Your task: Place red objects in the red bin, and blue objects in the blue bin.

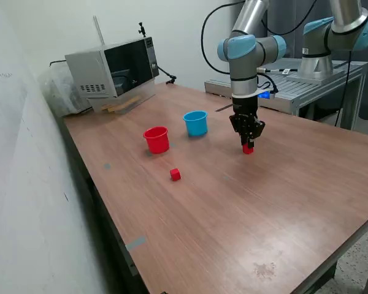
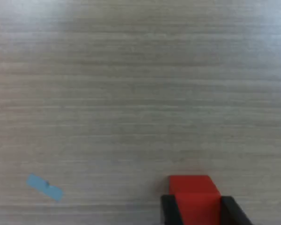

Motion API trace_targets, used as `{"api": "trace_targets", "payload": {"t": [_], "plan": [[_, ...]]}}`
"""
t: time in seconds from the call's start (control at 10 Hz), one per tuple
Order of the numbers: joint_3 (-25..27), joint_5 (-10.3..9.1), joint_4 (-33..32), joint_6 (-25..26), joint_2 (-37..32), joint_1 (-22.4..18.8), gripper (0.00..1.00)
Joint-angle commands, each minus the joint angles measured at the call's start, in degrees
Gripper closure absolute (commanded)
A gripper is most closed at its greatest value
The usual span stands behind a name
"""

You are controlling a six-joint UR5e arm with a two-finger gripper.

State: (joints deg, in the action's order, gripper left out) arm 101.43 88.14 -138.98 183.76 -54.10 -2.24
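Note:
My gripper (image 1: 248, 146) points straight down at the table, its fingers closed on a small red cube (image 1: 248, 149) at or just above the wood. In the wrist view that red cube (image 2: 193, 194) sits between the two black fingertips (image 2: 169, 210). A second red cube (image 1: 175, 175) lies loose on the table, toward the exterior view's left of the gripper. The red cup (image 1: 157, 139) and the light-blue cup (image 1: 196, 122) stand upright side by side behind it. No dark-blue cubes are in view.
A microwave (image 1: 113, 72) stands at the table's back corner on the exterior view's left. A second robot base (image 1: 322, 58) sits on a metal frame behind. Small blue tape marks lie on the wood (image 2: 45, 187) and near the table's edge (image 1: 135, 243).

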Motion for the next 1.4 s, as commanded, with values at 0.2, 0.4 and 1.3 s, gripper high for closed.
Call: {"api": "trace_targets", "payload": {"t": [0.2, 0.4, 1.3], "plan": [[-0.62, 0.54, 0.64, -0.51, -0.74, 2.58, 1.0], [-1.32, 0.72, 0.9, -0.6, -3.54, 3.29, 1.0], [-16.09, 2.83, 7.41, -2.0, -7.52, 9.97, 1.0]]}}
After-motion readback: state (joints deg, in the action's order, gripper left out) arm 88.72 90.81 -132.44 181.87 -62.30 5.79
